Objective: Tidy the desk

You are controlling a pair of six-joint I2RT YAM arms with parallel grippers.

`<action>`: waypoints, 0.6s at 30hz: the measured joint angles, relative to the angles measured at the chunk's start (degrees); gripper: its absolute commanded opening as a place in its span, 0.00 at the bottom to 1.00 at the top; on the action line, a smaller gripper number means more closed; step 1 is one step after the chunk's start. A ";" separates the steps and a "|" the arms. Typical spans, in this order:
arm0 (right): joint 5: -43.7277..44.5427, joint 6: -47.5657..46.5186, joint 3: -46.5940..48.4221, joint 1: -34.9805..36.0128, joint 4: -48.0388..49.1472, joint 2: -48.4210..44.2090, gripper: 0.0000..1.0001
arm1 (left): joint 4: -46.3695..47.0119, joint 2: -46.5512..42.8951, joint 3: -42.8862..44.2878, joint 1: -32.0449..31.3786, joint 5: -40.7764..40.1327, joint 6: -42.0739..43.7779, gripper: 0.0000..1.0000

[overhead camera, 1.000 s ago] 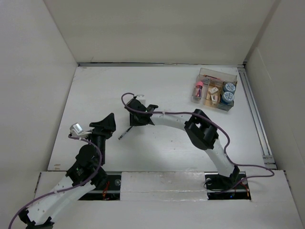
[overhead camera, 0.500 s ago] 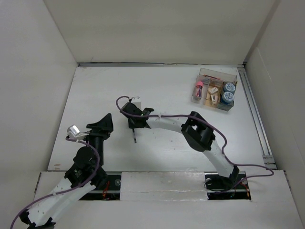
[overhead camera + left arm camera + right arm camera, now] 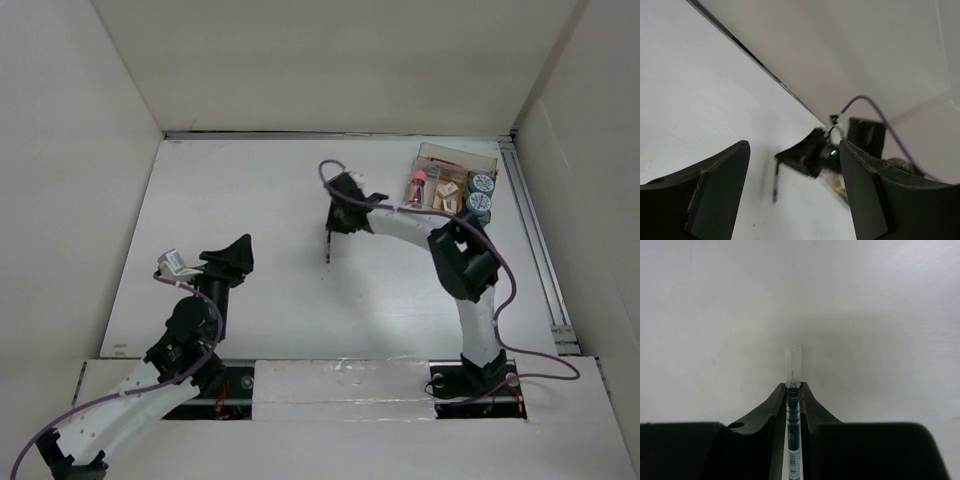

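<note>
White desk (image 3: 250, 180) spreads below us. Our right gripper (image 3: 793, 387), jaws clamped on a pen (image 3: 793, 360), has swung from mid-desk toward the clear compartment tray (image 3: 458, 152) at far right. Our left gripper (image 3: 238, 255) waits, jaws apart, empty. We judge tray drop-off comes next.

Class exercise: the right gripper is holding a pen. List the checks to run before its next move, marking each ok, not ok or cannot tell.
1. The pen is clamped in the right gripper: ok.
2. Pen tip is lifted off the desk: cannot tell.
3. Left gripper is open and apart from the pen: ok.
4. No loose items between pen and clear organizer tray: ok.
5. Tray has a free compartment for the pen: cannot tell.
</note>
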 measured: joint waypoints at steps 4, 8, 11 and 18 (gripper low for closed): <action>-2.84 4.90 -1.33 -14.49 6.51 -5.18 0.00 | 3.37 9.81 0.94 0.00 5.27 2.67 0.69; -0.79 14.73 -1.97 -29.46 16.28 -9.86 0.00 | 3.82 21.55 4.70 -0.02 10.56 4.70 0.68; 3.30 21.79 -3.13 -38.21 22.60 -11.47 0.00 | 3.85 26.82 6.84 0.00 13.14 5.46 0.68; 11.04 32.37 3.87 -46.40 21.79 -3.30 0.00 | 6.10 25.79 6.82 0.00 15.72 6.60 0.68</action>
